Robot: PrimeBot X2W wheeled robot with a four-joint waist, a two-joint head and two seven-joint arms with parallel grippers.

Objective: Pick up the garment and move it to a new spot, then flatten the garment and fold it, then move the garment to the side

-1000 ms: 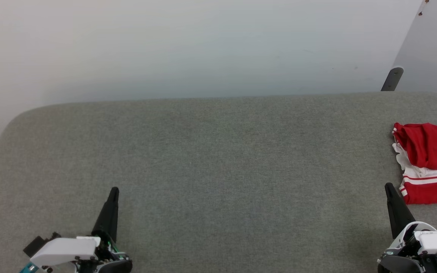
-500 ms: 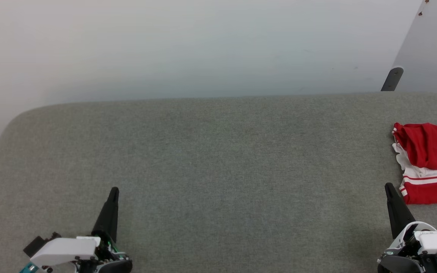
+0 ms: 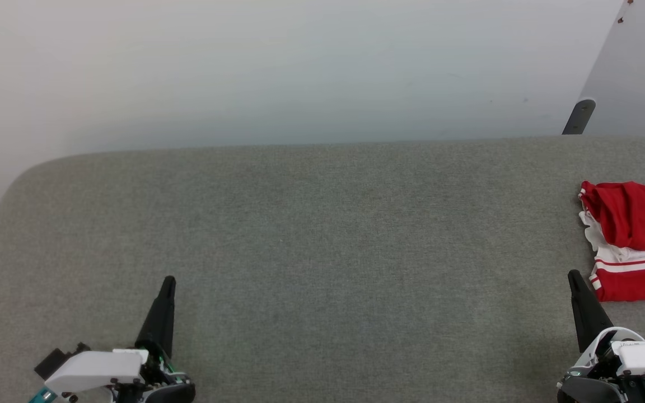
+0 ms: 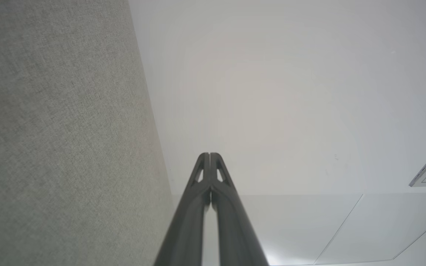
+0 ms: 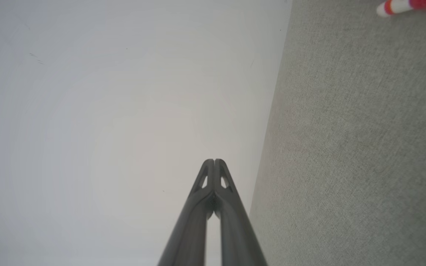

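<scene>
A: Nothing has moved in the last second. The garment (image 3: 633, 240) lies in a loose fold at the table's (image 3: 322, 224) right edge.

B: Which step?

A: Can't tell: waiting to be lifted, or already folded and set aside.

B: Arms?

A: Left gripper (image 3: 169, 280) near left, right gripper (image 3: 572, 274) near right, just beside the garment — both low, fingers pressed together.

Nothing to read right now. The folded red jersey (image 3: 636, 224) at the right edge of the head view shows plain red cloth and red-and-white striping on its upper side, and no letter, number, label or sign is legible on it or elsewhere in any view.
</scene>
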